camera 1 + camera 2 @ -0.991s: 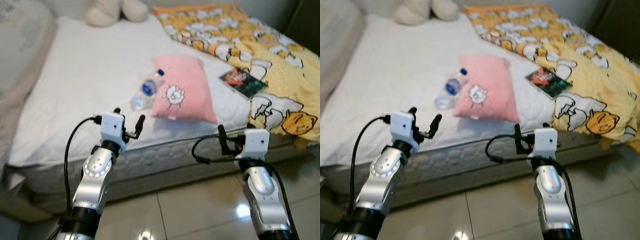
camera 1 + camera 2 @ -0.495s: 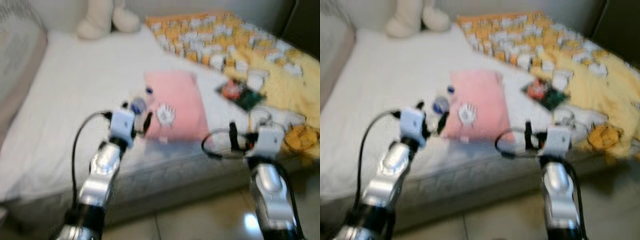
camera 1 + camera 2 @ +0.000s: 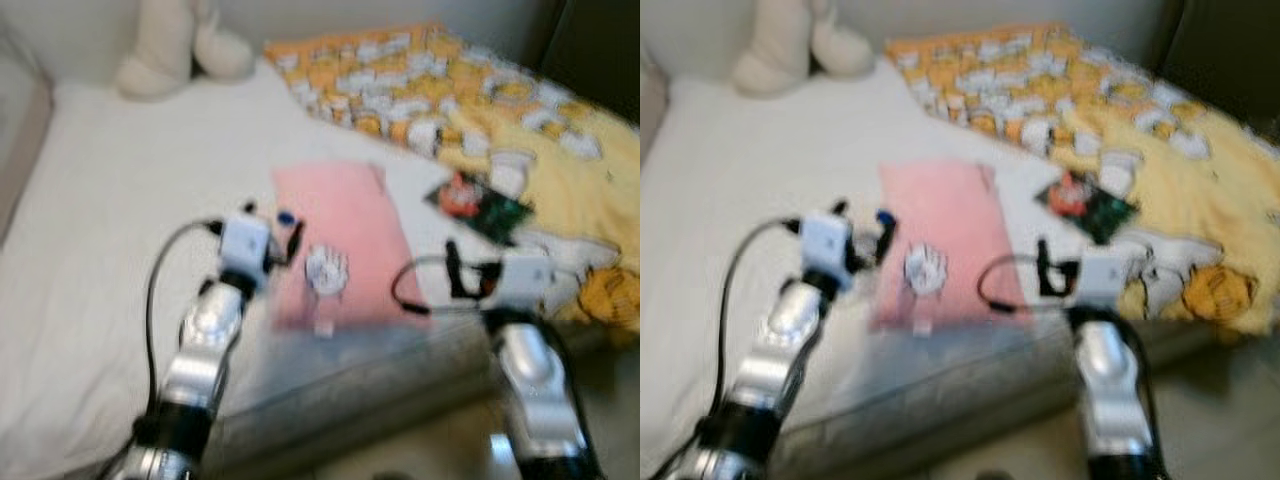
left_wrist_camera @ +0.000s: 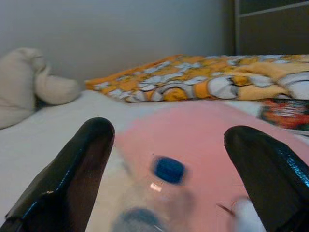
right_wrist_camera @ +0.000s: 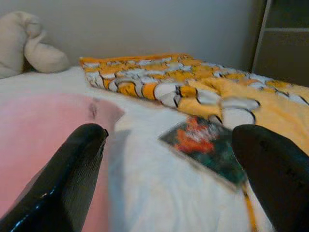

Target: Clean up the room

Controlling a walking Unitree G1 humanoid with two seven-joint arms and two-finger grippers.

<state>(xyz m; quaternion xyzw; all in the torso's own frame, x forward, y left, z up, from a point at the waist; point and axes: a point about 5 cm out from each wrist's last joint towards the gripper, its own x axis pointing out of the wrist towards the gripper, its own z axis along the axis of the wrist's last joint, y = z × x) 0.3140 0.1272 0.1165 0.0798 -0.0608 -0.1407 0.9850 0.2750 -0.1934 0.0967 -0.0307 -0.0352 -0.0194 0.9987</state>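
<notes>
— What's nearest us, taking the pink pillow as the marker?

— The two silver arms, on the near side of it. The left end effector sits at the pillow's left edge, its black fingers spread wide apart. The right end effector hangs just to the right of the pillow, over the bed, fingers likewise apart and holding nothing.

— And the thing it's after?

— A clear plastic bottle with a blue cap, lying flat on the sheet right against the pillow's left side. From the left wrist it sits between the two open fingers, cap pointing away, not yet touched as far as I can tell. It's all a bit blurred.

— So which step is this?

— I'd say the reach for the bottle, first pickup of the tidy. Next it needs the left arm eased forward and down until the fingers straddle the bottle's body, then a close. A round bottle on soft bedding could roll or sink, so a squeeze across the middle looks safest.

— Beyond the pillow?

— To its right, a dark printed booklet on the mattress, just beside a rumpled yellow-and-orange quilt. Far behind the pillow, to the left, a cream plush toy sits against the wall.
</notes>
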